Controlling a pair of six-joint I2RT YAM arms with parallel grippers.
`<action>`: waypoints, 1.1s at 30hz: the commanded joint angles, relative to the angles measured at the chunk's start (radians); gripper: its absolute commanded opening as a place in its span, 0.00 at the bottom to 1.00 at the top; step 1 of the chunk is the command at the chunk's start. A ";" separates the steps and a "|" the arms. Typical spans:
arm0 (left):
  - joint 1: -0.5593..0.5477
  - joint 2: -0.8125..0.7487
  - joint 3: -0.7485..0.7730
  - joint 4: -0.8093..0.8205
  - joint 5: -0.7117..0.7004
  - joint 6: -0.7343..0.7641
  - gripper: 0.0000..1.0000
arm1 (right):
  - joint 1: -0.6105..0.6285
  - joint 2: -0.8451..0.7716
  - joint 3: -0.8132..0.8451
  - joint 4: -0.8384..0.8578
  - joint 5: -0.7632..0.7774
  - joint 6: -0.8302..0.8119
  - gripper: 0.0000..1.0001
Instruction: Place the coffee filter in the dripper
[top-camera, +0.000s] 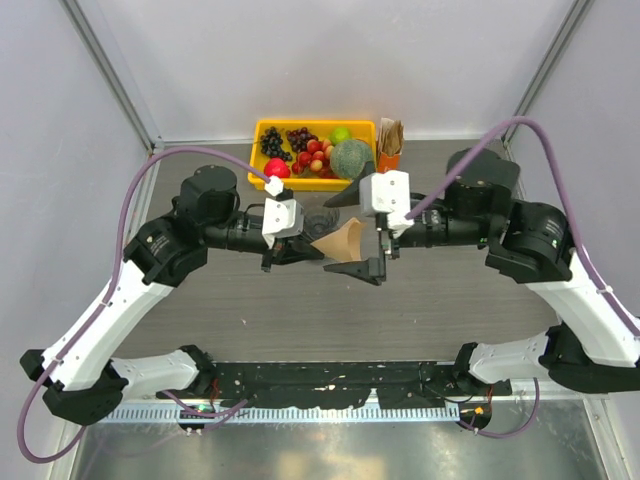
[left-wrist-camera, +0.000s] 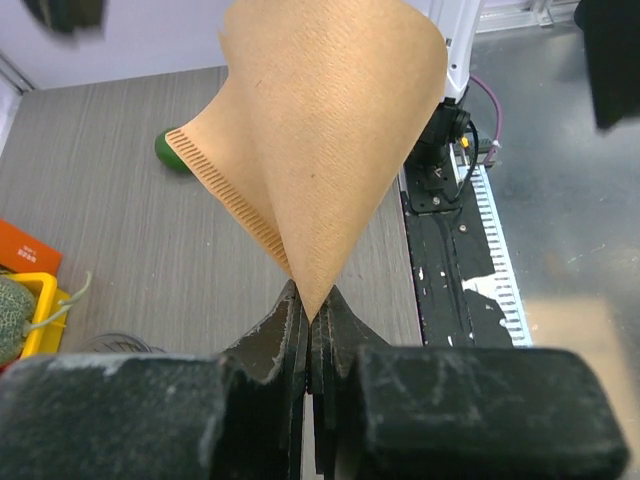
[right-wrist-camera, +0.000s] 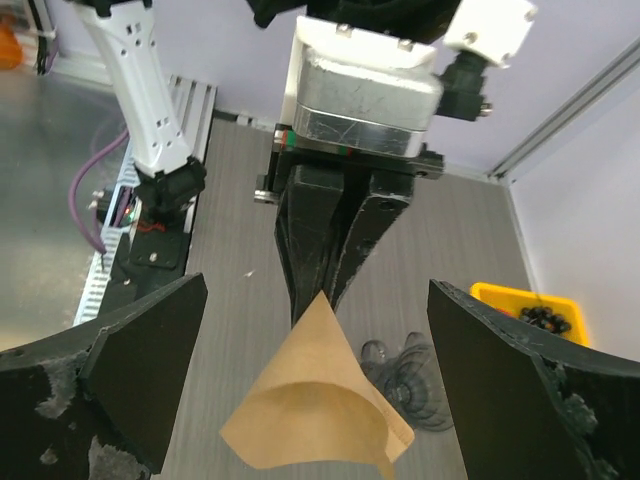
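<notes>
- Gripping the coffee filter by its pointed tip, the left gripper holds it above the grey wood-grain table.
- Right gripper: jaws wide apart, flanking the cone.
- Dripper: on the table, near the yellow tray.
- Walls: pale lilac.

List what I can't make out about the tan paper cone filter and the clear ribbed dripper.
- Smoky transparent ribbed dripper: right wrist view, partly behind the tan paper filter; top view, faint and small beyond the left gripper.
- Filter tip: left wrist view, pinched inside the shut left gripper.
</notes>
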 joint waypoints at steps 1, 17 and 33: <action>-0.014 0.002 0.044 -0.017 -0.019 0.029 0.08 | 0.030 0.034 0.077 -0.127 0.033 -0.038 0.98; -0.015 0.025 0.095 -0.089 0.001 0.064 0.13 | 0.036 0.067 0.077 -0.235 0.137 -0.111 0.38; -0.017 -0.053 0.047 0.017 0.001 -0.006 0.63 | 0.038 0.057 0.069 -0.223 0.111 -0.072 0.05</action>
